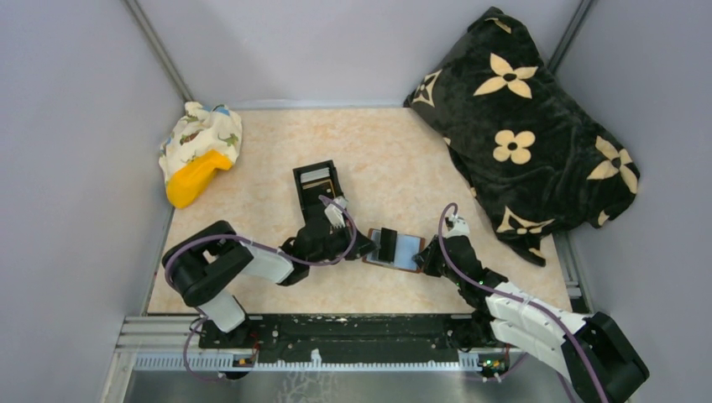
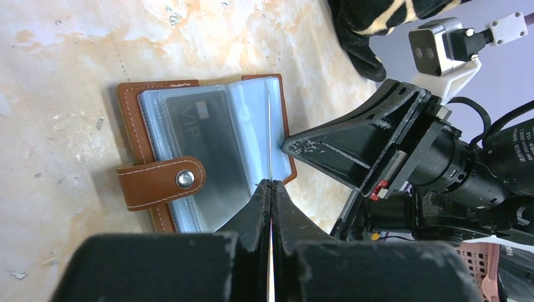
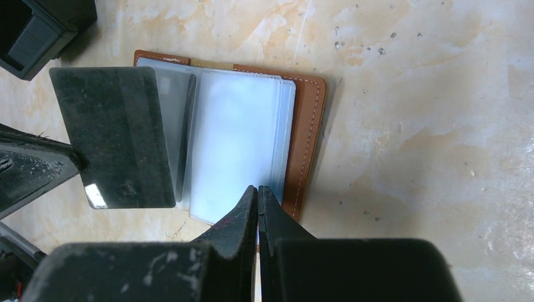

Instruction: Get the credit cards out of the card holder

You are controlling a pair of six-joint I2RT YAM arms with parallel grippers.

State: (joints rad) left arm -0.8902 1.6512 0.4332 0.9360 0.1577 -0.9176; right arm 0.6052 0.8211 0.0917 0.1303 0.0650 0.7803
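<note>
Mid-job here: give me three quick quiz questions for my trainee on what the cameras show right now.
1. True or false: the card holder is folded shut.
2. What is the left pincer shut on?
A) the brown tab
B) a dark card
C) the flowered blanket
3. Fill in: the sleeved card inside the holder is printed with the letters ___.

Key: 1 false, it lies open; 2 B; 3 VIP.

The left gripper (image 1: 376,245) holds a dark card (image 1: 387,243) over the open card holder (image 1: 409,250); the right gripper (image 1: 426,257) touches its edge
</note>
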